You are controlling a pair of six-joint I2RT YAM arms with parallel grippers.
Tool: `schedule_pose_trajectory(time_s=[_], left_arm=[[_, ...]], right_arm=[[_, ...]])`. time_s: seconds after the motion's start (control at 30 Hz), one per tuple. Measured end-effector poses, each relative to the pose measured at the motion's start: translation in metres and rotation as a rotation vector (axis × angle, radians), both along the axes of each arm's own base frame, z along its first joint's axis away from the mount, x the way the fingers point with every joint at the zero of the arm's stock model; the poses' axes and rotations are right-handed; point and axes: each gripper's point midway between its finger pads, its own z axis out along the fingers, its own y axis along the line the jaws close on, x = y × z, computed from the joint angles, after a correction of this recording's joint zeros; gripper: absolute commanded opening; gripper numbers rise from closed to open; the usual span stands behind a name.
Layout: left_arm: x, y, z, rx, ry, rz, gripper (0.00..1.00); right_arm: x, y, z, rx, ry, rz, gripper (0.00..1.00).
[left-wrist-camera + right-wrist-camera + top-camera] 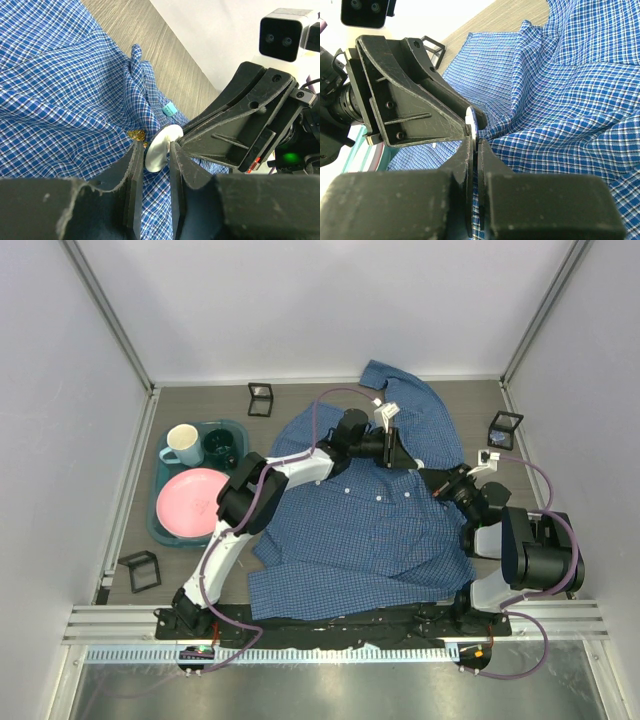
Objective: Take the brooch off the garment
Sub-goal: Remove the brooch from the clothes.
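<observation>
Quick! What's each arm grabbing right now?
Left end effector: slightly open around the white disc.
Right end effector: closed at the disc's edge; what it pinches cannot be told.

left tool (152, 150): narrowly parted | right tool (474, 142): pinched closed | tips meeting

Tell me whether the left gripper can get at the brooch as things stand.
Likely yes: the left gripper has the brooch between its fingers, and the shut right gripper beside it blocks nothing.
</observation>
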Motion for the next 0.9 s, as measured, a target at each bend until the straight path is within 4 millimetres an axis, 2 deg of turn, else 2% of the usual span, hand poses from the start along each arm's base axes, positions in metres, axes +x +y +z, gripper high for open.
schedule_pose_trajectory(time_s=[0.23, 0.57, 0.67, 0.8, 0.9], left_arm=[[0.0019, 0.0009, -0.0048, 0.007, 0.004, 0.020, 0.44], [0.0049, 0.0031, -0.0090, 0.010, 0.003, 0.039, 0.49], [0.0049, 0.0036, -0.0093, 0.005, 0.006, 0.041, 0.39], [0.0014, 0.0026, -0.0051, -0.020, 0.013, 0.024, 0.16], [0.0040, 0.0048, -0.0018, -0.036, 0.014, 0.024, 0.08]], right_arm=[[-0.0005, 0.0010, -0.0002, 0.000, 0.001, 0.005, 0.01], [-0.0008, 0.0015, -0.0004, 0.001, 0.001, 0.007, 0.01], [-0.0009, 0.0018, -0.0004, 0.001, 0.002, 0.008, 0.01], [-0.0009, 0.0019, -0.0010, 0.000, 0.004, 0.008, 0.01], [-0.0002, -0.0006, -0.0038, 0.000, 0.017, -0.006, 0.01]])
